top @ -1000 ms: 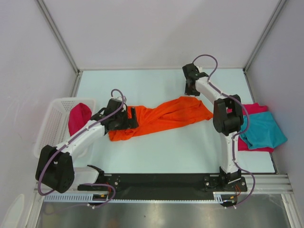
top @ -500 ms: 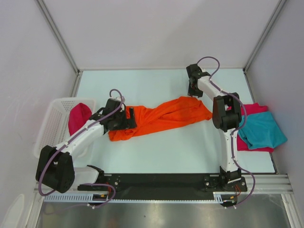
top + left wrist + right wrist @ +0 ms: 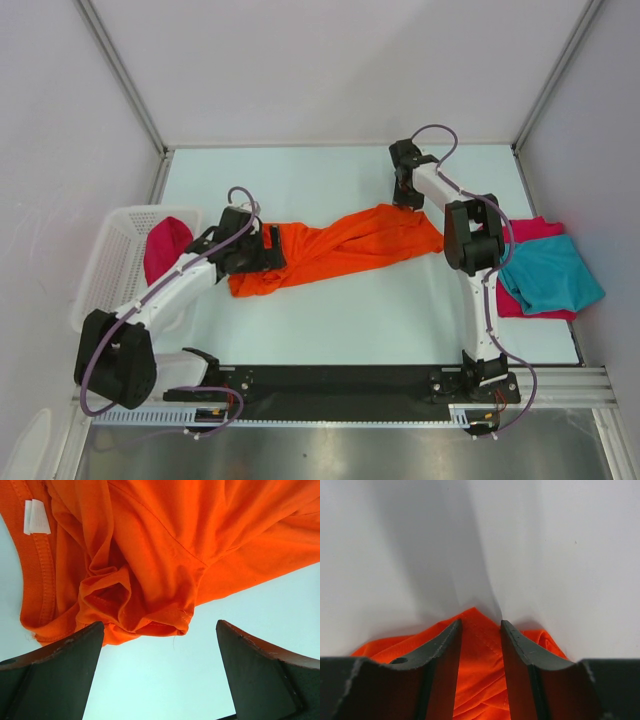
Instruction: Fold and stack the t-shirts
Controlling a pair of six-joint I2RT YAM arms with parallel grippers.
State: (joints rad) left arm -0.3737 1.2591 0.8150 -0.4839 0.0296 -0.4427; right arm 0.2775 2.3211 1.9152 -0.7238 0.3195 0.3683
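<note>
An orange t-shirt (image 3: 345, 245) lies crumpled in a long diagonal band across the middle of the table. My left gripper (image 3: 272, 243) is at its left end, open wide. In the left wrist view the bunched orange cloth (image 3: 165, 545) sits just beyond the left gripper (image 3: 160, 625), with bare table between the jaws. My right gripper (image 3: 408, 200) stands over the shirt's far right corner. In the right wrist view the right gripper (image 3: 481, 622) straddles that orange corner (image 3: 480, 680), jaws part-way open. A teal t-shirt (image 3: 555, 275) lies on a crimson one (image 3: 540, 228) at the right.
A white mesh basket (image 3: 105, 265) stands at the left edge with another crimson t-shirt (image 3: 165, 248) in it. A white label (image 3: 36, 517) shows on the orange collar. The enclosure's back wall is close behind the right gripper.
My left gripper has stayed still at the orange shirt's end. The right arm has shifted a little at the shirt's far corner. The shirts lie as before.
</note>
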